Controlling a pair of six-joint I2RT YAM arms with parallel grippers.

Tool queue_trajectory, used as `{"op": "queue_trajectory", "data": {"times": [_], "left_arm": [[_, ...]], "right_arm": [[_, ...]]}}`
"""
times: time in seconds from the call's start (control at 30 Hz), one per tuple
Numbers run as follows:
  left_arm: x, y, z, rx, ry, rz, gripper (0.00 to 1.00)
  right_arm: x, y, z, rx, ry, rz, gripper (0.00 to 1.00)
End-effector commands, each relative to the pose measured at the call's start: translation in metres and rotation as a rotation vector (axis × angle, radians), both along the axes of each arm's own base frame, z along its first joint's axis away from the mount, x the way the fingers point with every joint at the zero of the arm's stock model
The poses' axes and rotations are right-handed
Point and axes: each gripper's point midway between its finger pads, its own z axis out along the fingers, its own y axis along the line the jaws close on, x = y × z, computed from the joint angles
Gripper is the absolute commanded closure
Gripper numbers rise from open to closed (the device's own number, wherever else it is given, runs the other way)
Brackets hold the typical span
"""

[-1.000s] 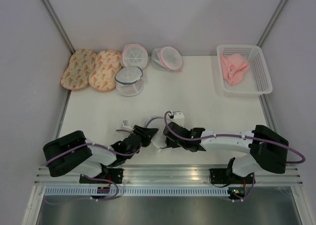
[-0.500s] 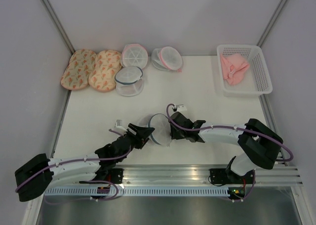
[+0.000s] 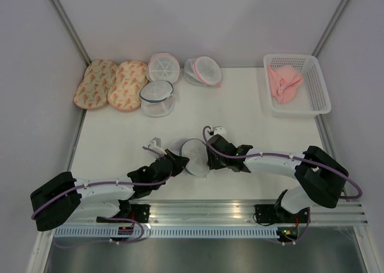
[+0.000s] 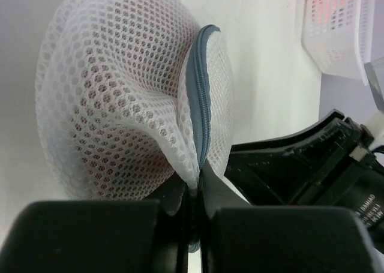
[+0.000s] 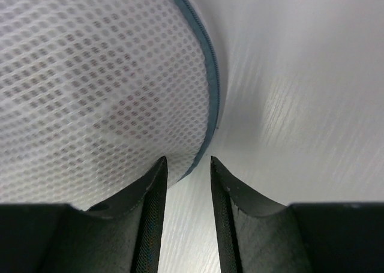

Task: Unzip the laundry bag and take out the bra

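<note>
Laundry bag (image 3: 193,148) propped on edge on the counter (image 3: 252,114) — light, soft, crushable mesh; left claw (image 4: 193,186) pinched shut on it, right claw (image 5: 187,171) part-open at the zip rim (image 4: 201,87), so the left has the firmer hold.

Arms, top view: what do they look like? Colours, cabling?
Left arm and right arm: white links, bulky black joint housings, a purple cable looping along each. Left tool and right tool: black, two flat tapered fingers.
</note>
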Motion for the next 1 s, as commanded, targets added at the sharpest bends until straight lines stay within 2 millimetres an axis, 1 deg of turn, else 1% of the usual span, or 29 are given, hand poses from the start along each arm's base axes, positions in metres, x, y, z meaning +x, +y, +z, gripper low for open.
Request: {"op": "queue_trajectory", "data": {"times": [0.0, 0.03, 0.07, 0.1, 0.17, 0.2, 0.23, 0.27, 0.3, 0.33, 0.37, 0.43, 0.6, 0.63, 0.67, 0.7, 0.73, 0.77, 0.8, 0.87, 0.9, 0.97], "left_arm": [[0.005, -0.003, 0.005, 0.055, -0.041, -0.021, 0.98], [0.005, -0.002, 0.005, 0.052, -0.044, -0.016, 0.98], [0.006, -0.001, 0.009, 0.044, -0.053, -0.008, 0.98], [0.007, 0.001, 0.01, 0.037, -0.056, 0.002, 0.98], [0.008, 0.007, 0.011, 0.02, -0.054, 0.037, 0.98], [0.007, 0.013, 0.005, 0.032, -0.034, 0.057, 0.98], [0.007, 0.016, 0.005, -0.014, -0.004, 0.102, 0.98], [0.007, 0.023, -0.001, -0.026, 0.011, 0.138, 0.98], [0.007, 0.026, 0.0, -0.06, 0.023, 0.163, 0.98], [0.007, 0.026, 0.003, -0.124, 0.041, 0.195, 0.98], [0.007, 0.028, 0.001, -0.146, 0.047, 0.214, 0.98], [0.01, 0.026, 0.011, -0.237, 0.055, 0.244, 0.98], [0.015, 0.026, 0.024, -0.393, 0.077, 0.305, 0.98], [0.016, 0.026, 0.026, -0.422, 0.079, 0.311, 0.98], [0.016, 0.029, 0.026, -0.451, 0.08, 0.319, 0.98], [0.017, 0.03, 0.028, -0.491, 0.091, 0.335, 0.98], [0.017, 0.033, 0.029, -0.512, 0.094, 0.347, 0.98], [0.018, 0.037, 0.027, -0.526, 0.093, 0.361, 0.98], [0.019, 0.039, 0.029, -0.547, 0.096, 0.371, 0.98], [0.019, 0.041, 0.029, -0.568, 0.108, 0.37, 0.98], [0.018, 0.039, 0.029, -0.583, 0.118, 0.367, 0.98], [0.016, 0.037, 0.028, -0.597, 0.137, 0.351, 0.98]], "right_arm": [[-0.002, 0.009, 0.027, 0.08, -0.032, 0.049, 0.59], [-0.003, 0.01, 0.031, 0.092, -0.036, 0.056, 0.58], [-0.004, 0.011, 0.037, 0.113, -0.042, 0.063, 0.5], [-0.006, 0.011, 0.049, 0.147, -0.063, 0.068, 0.46], [-0.009, 0.013, 0.064, 0.189, -0.076, 0.083, 0.37], [-0.011, 0.013, 0.079, 0.227, -0.096, 0.086, 0.36], [-0.013, 0.013, 0.085, 0.243, -0.101, 0.088, 0.35], [-0.015, 0.012, 0.092, 0.26, -0.11, 0.087, 0.35], [-0.018, 0.012, 0.1, 0.284, -0.122, 0.091, 0.36], [-0.021, 0.011, 0.103, 0.294, -0.124, 0.086, 0.37], [-0.021, 0.01, 0.104, 0.298, -0.131, 0.077, 0.37], [-0.028, 0.011, 0.103, 0.32, -0.13, 0.077, 0.38], [-0.041, 0.019, 0.093, 0.384, -0.122, 0.071, 0.43], [-0.043, 0.02, 0.092, 0.391, -0.122, 0.068, 0.46], [-0.044, 0.023, 0.095, 0.422, -0.128, 0.058, 0.47], [-0.049, 0.024, 0.093, 0.43, -0.13, 0.063, 0.48], [-0.05, 0.023, 0.091, 0.438, -0.13, 0.056, 0.5], [-0.052, 0.024, 0.092, 0.456, -0.128, 0.046, 0.51], [-0.055, 0.023, 0.088, 0.467, -0.127, 0.048, 0.51], [-0.054, 0.025, 0.088, 0.493, -0.142, 0.041, 0.52], [-0.054, 0.023, 0.083, 0.485, -0.143, 0.041, 0.52], [-0.051, 0.025, 0.084, 0.495, -0.162, 0.034, 0.52]]}}
